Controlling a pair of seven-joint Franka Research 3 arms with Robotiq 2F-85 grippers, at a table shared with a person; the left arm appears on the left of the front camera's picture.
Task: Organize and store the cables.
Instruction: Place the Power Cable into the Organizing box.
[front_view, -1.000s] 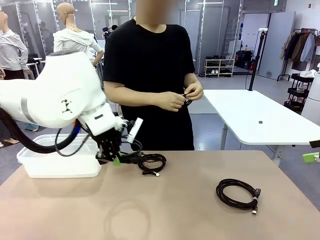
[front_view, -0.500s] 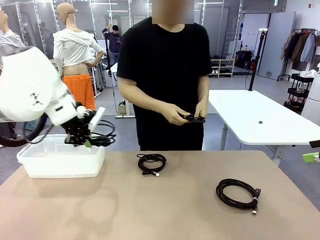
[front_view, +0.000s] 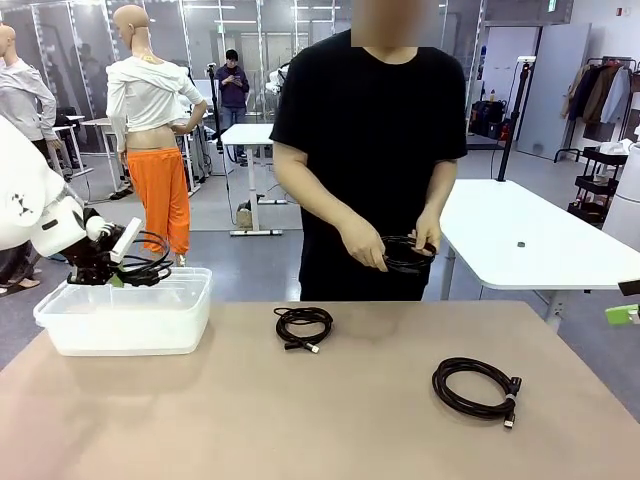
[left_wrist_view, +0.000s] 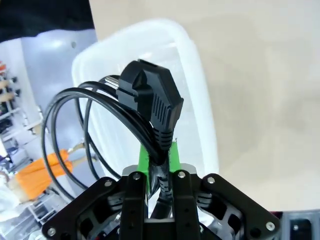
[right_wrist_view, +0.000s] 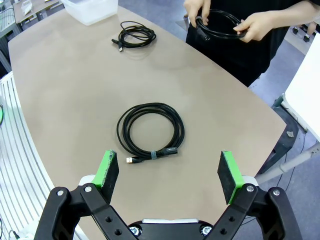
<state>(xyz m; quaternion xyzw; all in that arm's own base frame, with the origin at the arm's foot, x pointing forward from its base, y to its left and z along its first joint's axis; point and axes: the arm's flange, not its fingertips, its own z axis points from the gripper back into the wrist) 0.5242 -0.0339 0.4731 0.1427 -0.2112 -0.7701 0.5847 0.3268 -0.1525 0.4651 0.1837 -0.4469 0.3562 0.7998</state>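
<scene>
- Left end effector (left_wrist_view: 159, 155) is clamped on a black power cable (left_wrist_view: 150, 100), pinching it just below the plug, with the loops hanging to one side.
- That cable hangs over the white bin (front_view: 120, 330) at the left end of the surface (front_view: 300, 430).
- A thin coil (front_view: 303, 325) lies near mid-surface, and a thicker coil (front_view: 475, 388) lies well apart to the right.
- The person's hands (front_view: 362, 243) hold a fourth coil (front_view: 408, 255) beyond the far edge.
- The right end effector (right_wrist_view: 170, 172) hovers wide open, holding nothing, with the thicker coil lying ahead of its pads.

Black cables (front_view: 477, 390) — whitish translucent bin (front_view: 125, 325), tan table (front_view: 330, 430), green pads (right_wrist_view: 106, 169) on black right gripper (right_wrist_view: 169, 167).
</scene>
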